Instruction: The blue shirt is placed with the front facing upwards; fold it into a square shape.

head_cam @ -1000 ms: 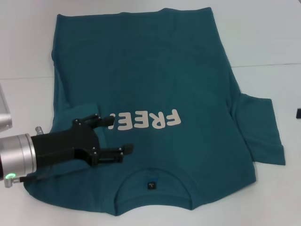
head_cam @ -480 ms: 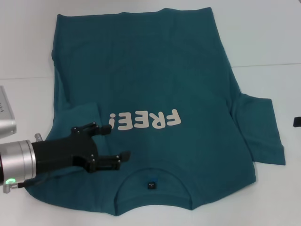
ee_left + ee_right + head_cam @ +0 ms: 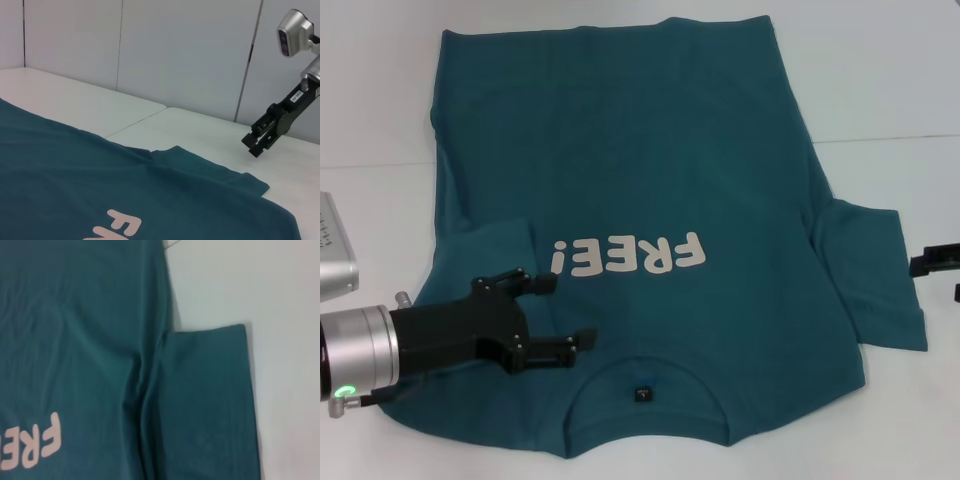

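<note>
Your left gripper [image 3: 548, 312] has slid back toward the robot over the last second, its fingers spread wide and holding nothing. It now hovers over the blue shirt [image 3: 650, 170] near the left shoulder, with the neck label [image 3: 641, 393] just off to its right. Just beyond its fingertips the left sleeve [image 3: 490, 250] lies folded in over the chest, so that fold looks done and released.

Your right gripper [image 3: 262, 135] has come into the head view at the right edge, just outside the right sleeve [image 3: 870, 275], which lies spread flat on the white table [image 3: 880, 80]. I cannot tell whether it is open. That sleeve is likely your next fold.
</note>
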Controlling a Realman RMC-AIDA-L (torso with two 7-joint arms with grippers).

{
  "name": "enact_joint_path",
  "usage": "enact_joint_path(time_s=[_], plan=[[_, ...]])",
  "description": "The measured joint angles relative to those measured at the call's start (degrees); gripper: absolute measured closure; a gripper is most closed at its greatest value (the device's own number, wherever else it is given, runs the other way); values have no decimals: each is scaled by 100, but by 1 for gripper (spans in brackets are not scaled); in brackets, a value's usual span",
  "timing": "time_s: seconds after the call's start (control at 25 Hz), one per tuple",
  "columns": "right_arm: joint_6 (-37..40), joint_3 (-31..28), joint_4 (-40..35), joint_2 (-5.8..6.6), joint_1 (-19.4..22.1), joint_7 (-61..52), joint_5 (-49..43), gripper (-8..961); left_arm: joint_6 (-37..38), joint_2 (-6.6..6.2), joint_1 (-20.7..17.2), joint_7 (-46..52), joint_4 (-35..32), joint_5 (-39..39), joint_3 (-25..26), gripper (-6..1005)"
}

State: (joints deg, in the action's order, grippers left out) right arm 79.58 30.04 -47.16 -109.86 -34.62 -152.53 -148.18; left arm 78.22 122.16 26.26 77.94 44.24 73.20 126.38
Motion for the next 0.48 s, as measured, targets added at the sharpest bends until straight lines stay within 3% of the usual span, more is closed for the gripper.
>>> enact_joint_path(time_s=[0.48], plan=[[-515, 203, 640, 45, -71, 42, 10, 72, -80, 0, 32, -13, -13, 0, -43, 50]])
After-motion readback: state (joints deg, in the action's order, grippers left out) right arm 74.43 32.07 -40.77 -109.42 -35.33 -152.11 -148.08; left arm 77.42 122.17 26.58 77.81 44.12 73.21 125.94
